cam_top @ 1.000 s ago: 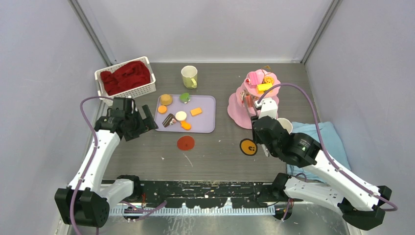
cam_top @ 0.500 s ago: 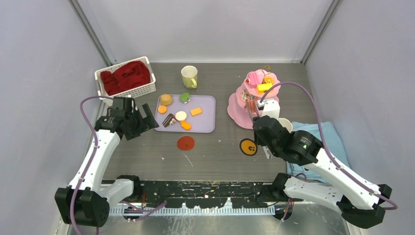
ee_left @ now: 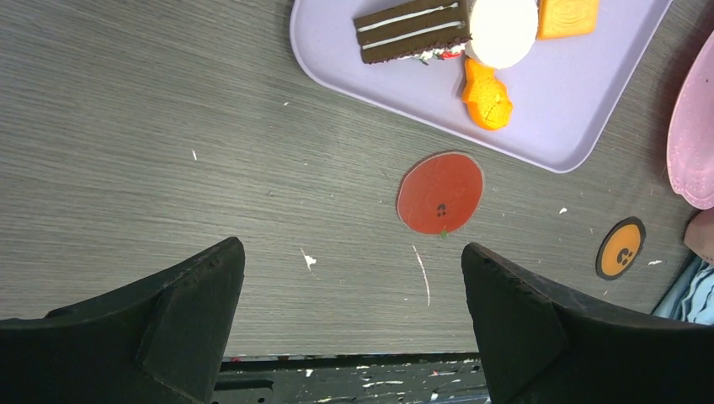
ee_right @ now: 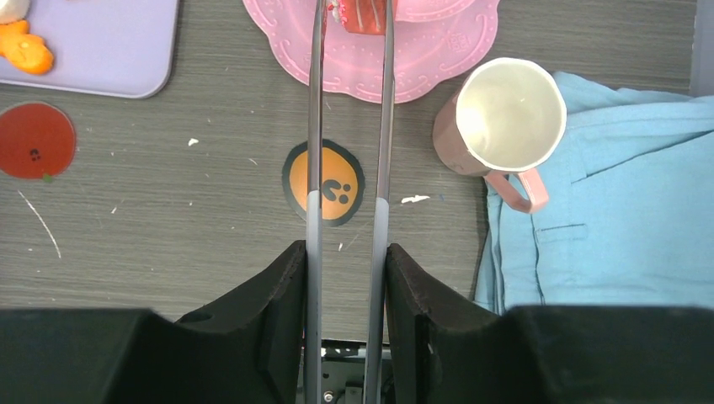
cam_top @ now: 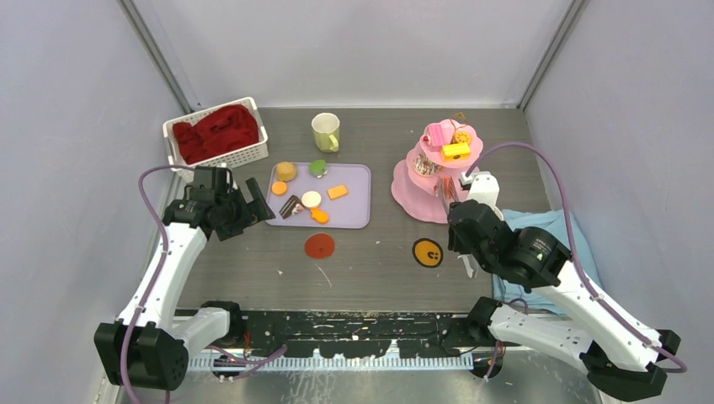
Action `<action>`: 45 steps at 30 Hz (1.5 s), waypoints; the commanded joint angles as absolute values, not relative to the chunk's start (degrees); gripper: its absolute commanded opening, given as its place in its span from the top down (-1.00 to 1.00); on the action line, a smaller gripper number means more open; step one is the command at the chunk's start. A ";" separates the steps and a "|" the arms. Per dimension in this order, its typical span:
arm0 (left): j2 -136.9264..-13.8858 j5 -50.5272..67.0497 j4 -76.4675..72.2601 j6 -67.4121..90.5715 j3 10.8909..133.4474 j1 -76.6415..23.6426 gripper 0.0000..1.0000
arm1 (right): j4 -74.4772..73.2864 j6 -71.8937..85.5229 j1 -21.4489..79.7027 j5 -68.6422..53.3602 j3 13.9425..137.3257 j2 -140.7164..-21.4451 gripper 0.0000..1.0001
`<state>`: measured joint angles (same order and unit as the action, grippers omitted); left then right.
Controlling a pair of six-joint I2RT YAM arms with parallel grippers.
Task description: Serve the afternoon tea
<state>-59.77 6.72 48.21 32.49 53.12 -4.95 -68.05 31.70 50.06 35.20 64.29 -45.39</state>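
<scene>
While the right gripper (ee_right: pixel 347 252) is clamping its two fingers on a pair of long metal tongs (ee_right: pixel 316 101), the tongs are pointing away from it toward the far side of the table (cam_top: pixel 370 261). They are passing above the orange coaster (ee_right: pixel 324 183) and reaching the pink three-tier stand (ee_right: pixel 421 50), which is standing on the far right part of the table. A small red and white pastry (ee_right: pixel 364 15) is sitting between the far ends of the tongs, over the lowest tier. The edge of the wrist view is cutting it, so it is not possible to tell if it is touching the tier. The top tier is carrying pink, yellow and orange sweets (cam_top: pixel 455 140). The pink mug (ee_right: pixel 505 118) is standing upright just to the right of the tongs, near the stand, at the left edge of the light-blue towel (ee_right: pixel 606 185).

The left gripper (ee_left: pixel 347 252) is hanging over the left part of the table with its jaws wide apart and nothing between them. The lavender tray (cam_top: pixel 354 215) is lying just to its right. The tray is holding a chocolate cake slice (ee_left: pixel 410 32), a white round sweet (ee_left: pixel 503 29), an orange fish-shaped pastry (ee_left: pixel 487 94) and some other small pastries. The red coaster (cam_top: pixel 319 246) is lying on the table just near of the tray. The pale yellow-green mug (cam_top: pixel 325 131) is standing far of the tray, well apart from both grippers. A white basket (cam_top: pixel 253 156) with red cloth is sitting in the far left corner.
</scene>
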 commanded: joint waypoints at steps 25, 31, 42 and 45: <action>-57.97 7.94 46.93 30.72 55.49 -4.79 -0.99 | -54.53 14.77 14.59 19.18 68.50 -50.83 0.68; -57.83 6.90 47.02 30.02 55.87 -4.81 -0.99 | -48.77 14.71 6.37 13.16 67.92 -50.76 0.73; -59.59 6.85 48.88 28.61 58.62 -4.70 -0.99 | -34.04 20.03 -10.95 -9.46 58.32 -46.88 0.72; -59.45 6.75 49.13 28.47 58.75 -4.75 -0.99 | -31.08 22.12 -13.71 -14.22 55.32 -45.94 0.72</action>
<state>-59.79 7.07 48.80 29.98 56.12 -4.95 -41.54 18.72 -10.87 -3.77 57.39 -48.05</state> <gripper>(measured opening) 0.995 0.408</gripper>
